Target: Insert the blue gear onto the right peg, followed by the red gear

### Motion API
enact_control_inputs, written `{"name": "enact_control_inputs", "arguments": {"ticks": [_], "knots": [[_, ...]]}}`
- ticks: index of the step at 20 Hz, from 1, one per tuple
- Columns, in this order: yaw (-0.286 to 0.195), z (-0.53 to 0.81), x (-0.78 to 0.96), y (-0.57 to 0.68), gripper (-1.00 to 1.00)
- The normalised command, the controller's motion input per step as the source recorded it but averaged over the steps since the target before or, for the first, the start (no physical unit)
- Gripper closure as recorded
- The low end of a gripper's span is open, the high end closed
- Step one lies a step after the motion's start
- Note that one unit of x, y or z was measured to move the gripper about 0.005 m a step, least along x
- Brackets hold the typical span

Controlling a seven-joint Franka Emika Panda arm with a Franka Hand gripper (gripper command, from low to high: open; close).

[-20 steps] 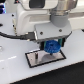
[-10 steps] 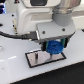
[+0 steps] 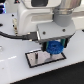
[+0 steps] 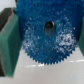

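The blue gear (image 3: 54,48) hangs between my gripper's (image 3: 54,46) fingers, just above the black-framed pale plate (image 3: 37,59). In the wrist view the blue gear (image 4: 47,35) fills most of the picture, its dark centre hole showing, with green finger pads (image 4: 9,47) pressed on both sides. A thin dark pin (image 3: 35,54) stands on the plate toward the exterior view's left of the gear. I cannot make out the right peg; it may be behind the gear. The red gear is out of view.
A black cable (image 3: 15,36) runs from the exterior view's left to the arm's wrist. The white arm body (image 3: 42,15) fills the upper part of that view. The plate lies on a white table (image 3: 20,72).
The gripper with the blue gear has shifted slightly toward the exterior view's right; otherwise the scene looks the same.
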Motion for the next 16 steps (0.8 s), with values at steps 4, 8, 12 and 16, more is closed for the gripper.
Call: {"name": "enact_control_inputs", "arguments": {"ticks": [4,8,12,16], "knots": [[0.0,0.02,0.07,0.0,1.0],[0.0,0.05,0.07,-0.03,1.0],[0.0,0.04,0.04,-0.02,1.0],[0.0,-0.08,0.0,-0.03,1.0]]}}
